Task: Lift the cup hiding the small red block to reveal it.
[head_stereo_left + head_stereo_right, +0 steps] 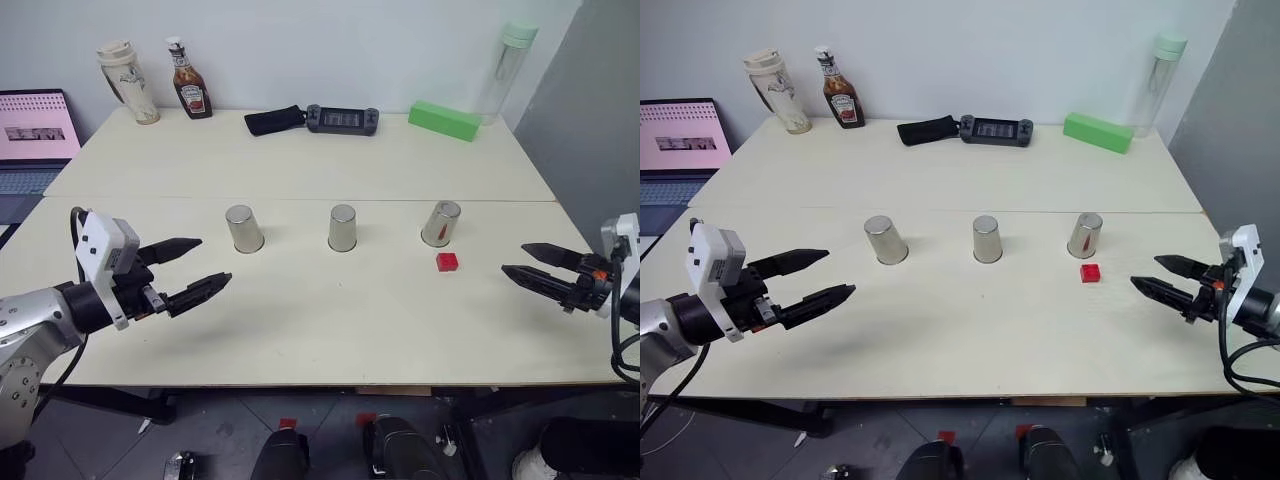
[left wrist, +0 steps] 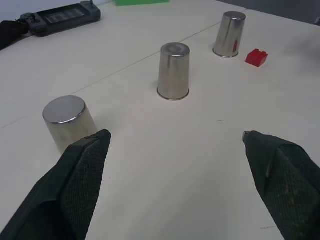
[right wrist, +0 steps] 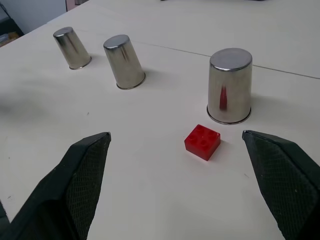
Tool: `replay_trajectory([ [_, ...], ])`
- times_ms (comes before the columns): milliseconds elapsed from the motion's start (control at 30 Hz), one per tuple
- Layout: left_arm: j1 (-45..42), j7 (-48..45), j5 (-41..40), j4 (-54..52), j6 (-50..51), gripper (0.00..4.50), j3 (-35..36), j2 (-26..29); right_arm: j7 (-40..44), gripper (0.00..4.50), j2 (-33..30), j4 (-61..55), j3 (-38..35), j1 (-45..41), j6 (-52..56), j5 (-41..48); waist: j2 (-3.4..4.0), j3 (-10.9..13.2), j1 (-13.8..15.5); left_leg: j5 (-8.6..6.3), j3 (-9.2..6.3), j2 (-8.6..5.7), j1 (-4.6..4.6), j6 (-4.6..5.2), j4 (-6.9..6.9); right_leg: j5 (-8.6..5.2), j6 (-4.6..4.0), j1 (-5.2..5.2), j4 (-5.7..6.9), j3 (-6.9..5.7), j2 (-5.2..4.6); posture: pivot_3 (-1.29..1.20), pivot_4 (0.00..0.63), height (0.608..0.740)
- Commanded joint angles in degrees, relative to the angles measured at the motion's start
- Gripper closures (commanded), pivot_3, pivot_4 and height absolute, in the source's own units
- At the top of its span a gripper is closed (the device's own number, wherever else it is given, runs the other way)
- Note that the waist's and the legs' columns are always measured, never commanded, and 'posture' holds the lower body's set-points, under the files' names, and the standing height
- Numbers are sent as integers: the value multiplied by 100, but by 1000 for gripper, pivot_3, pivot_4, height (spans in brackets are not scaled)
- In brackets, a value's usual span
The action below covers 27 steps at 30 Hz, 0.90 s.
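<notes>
Three identical silver metal cups stand upside down in a row across the table: left (image 1: pixel 244 229), middle (image 1: pixel 342 228) and right (image 1: pixel 441 224). The small red block (image 1: pixel 447 262) lies bare on the tabletop just in front of the right cup (image 3: pixel 230 86), close to it but apart; no cup covers it. My left gripper (image 1: pixel 215 261) hovers open over the table's left side, short of the left cup, with nothing between its fingers. At the right edge my right gripper (image 1: pixel 513 258) is open and empty, pointing toward the red block (image 3: pixel 202 142).
Along the back stand a beige lidded mug (image 1: pixel 128 82), a ketchup bottle (image 1: pixel 190 80), a black pouch (image 1: pixel 275 120), a handheld console (image 1: pixel 342 119), a green block (image 1: pixel 444 120) and a clear bottle (image 1: pixel 505 70). A laptop (image 1: pixel 35 140) sits off the left side.
</notes>
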Motion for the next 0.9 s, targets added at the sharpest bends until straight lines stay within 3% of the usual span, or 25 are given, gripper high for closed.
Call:
replay_trajectory([
  [33,0,15,8,-33,-72,0,82,74,-28,27,-33,-115,-88,-175,-64,77,0,0,0,0,0,0,0,0,0,0,0,0,0,0,0,0,150,740],
  [900,-55,-40,109,53,-150,0,2,116,-72,27,50,-64,65,-334,-40,45,0,0,2,0,0,0,0,0,0,0,-1,0,0,-1,0,0,150,740],
])
